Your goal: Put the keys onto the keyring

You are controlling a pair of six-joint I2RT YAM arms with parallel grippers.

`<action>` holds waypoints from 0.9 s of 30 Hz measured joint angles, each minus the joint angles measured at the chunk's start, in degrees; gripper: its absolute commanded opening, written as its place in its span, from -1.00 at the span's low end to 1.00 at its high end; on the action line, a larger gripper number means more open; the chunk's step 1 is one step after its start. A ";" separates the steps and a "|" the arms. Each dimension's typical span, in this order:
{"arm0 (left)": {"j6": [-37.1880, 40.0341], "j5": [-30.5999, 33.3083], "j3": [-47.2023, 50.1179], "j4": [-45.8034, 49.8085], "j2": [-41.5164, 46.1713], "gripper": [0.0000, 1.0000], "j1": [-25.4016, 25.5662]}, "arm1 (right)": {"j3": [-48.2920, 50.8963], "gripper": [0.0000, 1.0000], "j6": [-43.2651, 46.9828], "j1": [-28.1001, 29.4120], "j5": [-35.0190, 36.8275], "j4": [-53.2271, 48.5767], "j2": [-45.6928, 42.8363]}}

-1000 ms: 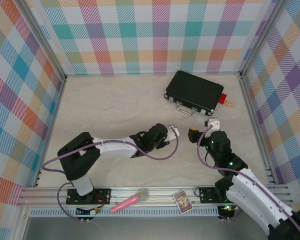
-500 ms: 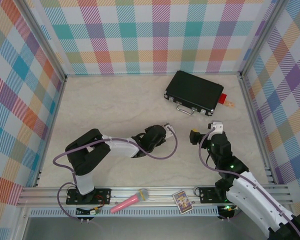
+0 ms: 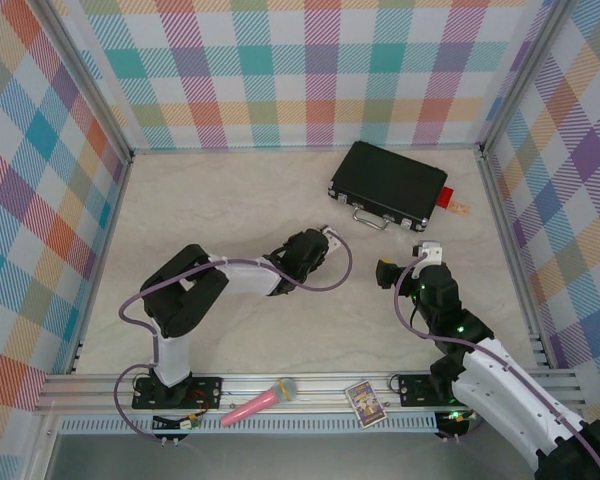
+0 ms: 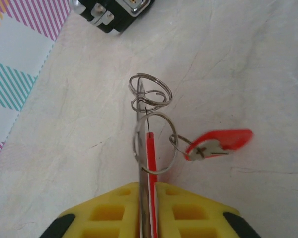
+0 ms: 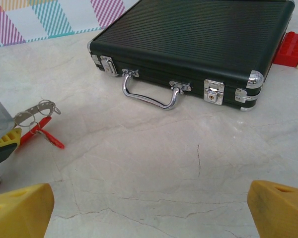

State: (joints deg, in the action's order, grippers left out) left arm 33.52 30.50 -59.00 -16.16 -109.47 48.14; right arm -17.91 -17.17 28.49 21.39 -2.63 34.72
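Keyring clamped in your left gripper, two tags at it, threading only part done.

The keyring [image 4: 150, 148] stands edge-on off the table [image 5: 154, 163], near the middle and in front of the black case [image 5: 198, 34], with the left gripper [image 4: 149, 198] clenched on its lower rim. One red key [image 4: 219, 143] hangs from the ring's right side by its small loop, and more small metal loops [image 4: 150, 93] bunch at the ring's top (I cannot tell whether they are threaded on or only caught). Your right gripper [image 5: 149, 208] is spread wide and empty, facing the case. I judge the next move is to bring it across to take a loose tag and work its loop onto the ring. The case and the red block [image 5: 290, 49] sit behind, off your path.
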 measured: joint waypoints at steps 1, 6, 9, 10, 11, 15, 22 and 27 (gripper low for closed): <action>-0.39 -0.04 -0.44 1.05 -0.42 -0.37 -0.28 | 0.00 0.98 0.00 0.00 -0.02 0.02 0.00; -2.91 -0.61 -1.33 5.44 -1.53 -0.26 -1.46 | 0.00 0.98 0.00 0.00 -0.31 0.02 0.00; -4.52 -0.61 -1.33 6.03 -1.51 -0.22 -2.23 | 0.00 0.98 0.00 0.00 -0.57 0.02 0.00; -5.27 -0.59 -1.33 6.08 -1.49 -0.21 -2.51 | 0.00 0.98 0.00 0.00 -0.66 0.02 0.00; -5.92 -0.59 -1.33 6.25 -1.42 -0.19 -2.78 | 0.00 0.98 0.00 0.00 -0.90 0.02 0.00; -8.46 -1.22 -1.27 7.91 -0.59 0.20 -3.50 | -0.02 0.98 0.00 0.00 -1.51 0.02 -0.04; -14.69 -6.21 -0.48 10.71 10.71 0.67 -3.67 | -0.81 0.98 0.00 0.00 -3.87 -0.04 0.17; -20.76 -8.55 0.72 11.58 21.92 0.99 -4.02 | -2.58 0.98 0.26 0.00 -4.98 0.02 0.87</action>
State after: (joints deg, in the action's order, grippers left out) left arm 12.75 21.96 -58.28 -4.58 -87.55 44.12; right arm -20.49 -16.91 28.49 16.40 -2.61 35.59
